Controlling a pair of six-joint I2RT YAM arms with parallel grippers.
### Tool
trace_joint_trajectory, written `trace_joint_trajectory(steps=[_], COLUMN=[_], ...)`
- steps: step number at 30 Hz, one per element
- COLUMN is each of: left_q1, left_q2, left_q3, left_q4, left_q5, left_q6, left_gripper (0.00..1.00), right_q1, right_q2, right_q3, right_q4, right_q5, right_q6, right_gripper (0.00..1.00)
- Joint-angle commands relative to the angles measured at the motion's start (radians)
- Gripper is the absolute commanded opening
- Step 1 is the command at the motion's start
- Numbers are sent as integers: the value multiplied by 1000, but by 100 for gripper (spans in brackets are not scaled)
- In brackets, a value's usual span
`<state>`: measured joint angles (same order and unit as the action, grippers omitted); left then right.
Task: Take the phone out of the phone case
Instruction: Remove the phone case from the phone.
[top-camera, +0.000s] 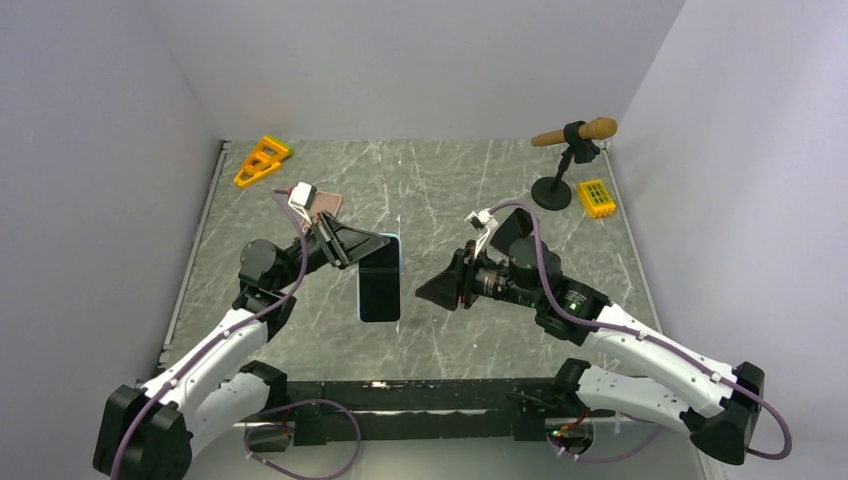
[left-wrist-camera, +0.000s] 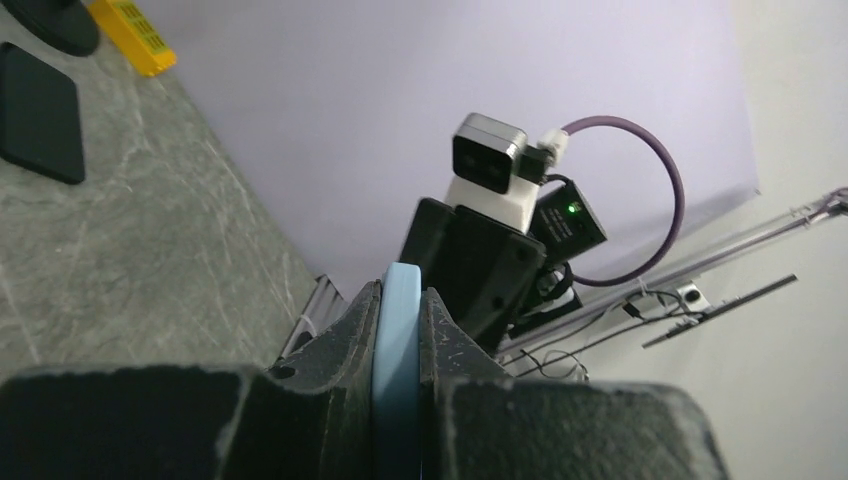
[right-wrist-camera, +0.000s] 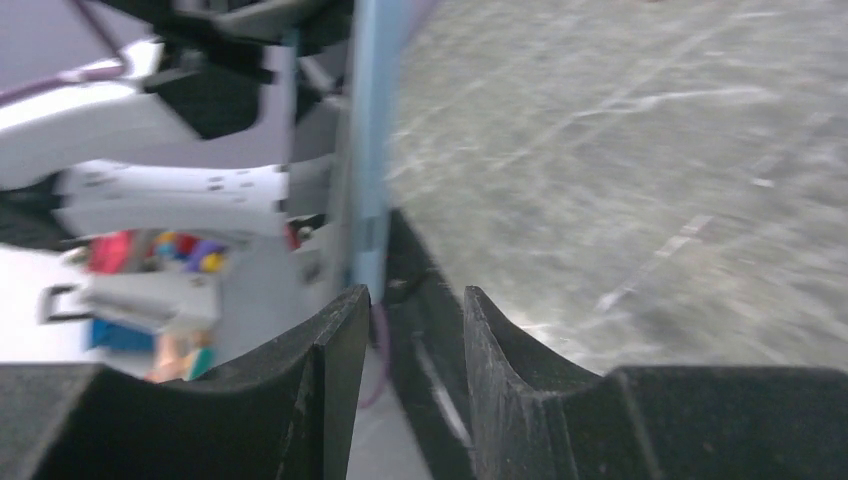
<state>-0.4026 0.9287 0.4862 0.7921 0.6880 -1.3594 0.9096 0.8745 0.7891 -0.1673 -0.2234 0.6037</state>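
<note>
The phone shows its black screen and sits in a light-blue case, held off the table in the middle. My left gripper is shut on the case's far end. In the left wrist view the blue case edge is pinched between the fingers of the left gripper. My right gripper is open and empty, just right of the phone. In the right wrist view the case edge stands upright ahead of the right gripper, apart from the fingers.
An orange-yellow triangular piece lies at the back left, with a pink object behind the left wrist. A microphone stand and a yellow block stand at the back right. A flat black slab lies near the stand.
</note>
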Motion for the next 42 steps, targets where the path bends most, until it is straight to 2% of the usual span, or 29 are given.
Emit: trace_joint_trajectory(steps=[1,6,10,18,29,36,39,42], left_q1=[24,40,47,63,63,55,55,55], left_q2=[-71,-124,-143,-146,-130,-124,-119,-117], left_q3=[-4,-17,-30,-72,-66,-89,-100,-110], left_q4=[-69,-100,-89,-7,15,26,33,48], left_q5=[-102,-135,-146,-124,-99,-105,-103,-100], left_q6=[42,33,15,-47,-56,-64,-83,-104], left_gripper=[0,0,0,0,0,0,0,0], right_q1=[4,3,3,4,12,7,5,1], right_q2=[22,79,140,177,283,396,486,549], right_q3=[-32,-95,-113,-94,-111,-54,20,68], right_q4=[277,483,583,549,777,842,868,902], right_q5=[-271,-346,-389,-357,-416,-346,-362,-396], right_q6=[212,326,380,347,464,515,545,587], right_gripper=[43,42,40,41,39,39,33,20])
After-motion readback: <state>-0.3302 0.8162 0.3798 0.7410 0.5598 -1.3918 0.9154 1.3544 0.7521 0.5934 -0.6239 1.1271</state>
